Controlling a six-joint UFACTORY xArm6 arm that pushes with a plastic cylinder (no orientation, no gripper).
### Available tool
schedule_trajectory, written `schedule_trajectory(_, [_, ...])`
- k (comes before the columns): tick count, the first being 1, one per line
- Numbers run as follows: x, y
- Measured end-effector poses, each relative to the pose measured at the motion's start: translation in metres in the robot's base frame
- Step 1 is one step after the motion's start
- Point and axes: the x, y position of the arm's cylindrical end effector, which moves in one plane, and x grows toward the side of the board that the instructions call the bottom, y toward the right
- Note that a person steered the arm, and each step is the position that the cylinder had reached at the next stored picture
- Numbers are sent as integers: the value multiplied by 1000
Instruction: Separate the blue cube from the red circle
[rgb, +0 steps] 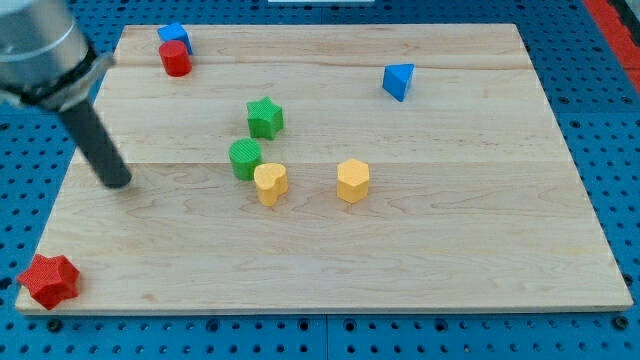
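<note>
A: Blue cube, small plastic block, sits at the view's top left corner of the pale wooden board, touching the red circle, a short red plastic cylinder, which lies just below it.

B: Handling?

A: Judged light and rigid, and likely to slide easily on smooth wood (it may rotate if pushed off-centre). No taking hold here. It gets shoved. Best contact looks like the cube's lower left face, near the seam with the red one, pushing toward the view's right along the top edge.

B: Fingers?

A: None on this rig, so nothing to open or close. My tip, the end of the dark rod, rests on bare board at the view's left, touching no block, well below the pair.

B: Neighbours?

A: Green star, green cylinder, yellow heart-like block and yellow hexagon mid-board; blue triangle upper right; red star bottom left. All well apart from the pair.
</note>
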Motion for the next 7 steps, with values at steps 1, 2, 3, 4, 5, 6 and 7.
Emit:
schedule_trajectory(1, [-75,0])
schedule_trajectory(2, [-117,11])
schedule_trajectory(3, [-160,12])
schedule_trajectory(4, [-197,12])
schedule_trajectory(5, [-212,13])
schedule_trajectory(6, [-213,35])
schedule_trajectory(7, [-214,37])
